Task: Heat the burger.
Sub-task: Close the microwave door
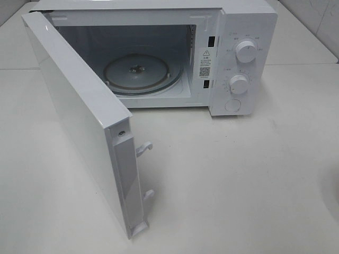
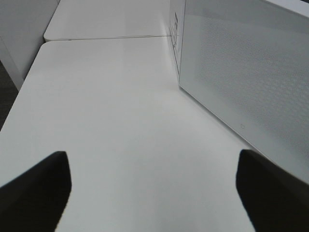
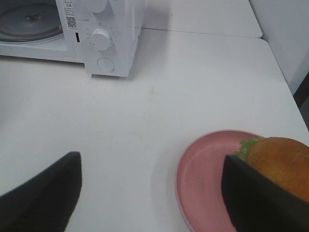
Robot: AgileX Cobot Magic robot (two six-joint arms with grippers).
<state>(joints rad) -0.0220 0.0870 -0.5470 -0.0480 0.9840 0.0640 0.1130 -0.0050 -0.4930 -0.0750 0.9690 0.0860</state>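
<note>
**Microwave open, burger waiting on its plate**

Only the right wrist view shows the burger, at lower right on a pink plate; the right gripper hangs spread and empty over the table; the left gripper is likewise released beside the door. The high view shows the microwave agape, turntable bare; its warning sticker is unreadable.

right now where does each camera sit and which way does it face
exterior high: mounted above, looking down at the open white microwave with its glass turntable; no arm shows.
left wrist: low behind the open left gripper, facing the microwave's perforated door.
right wrist: behind the open right gripper, over the pink plate with the golden-bun burger.
shared: exterior and right wrist both show the knobs.
</note>
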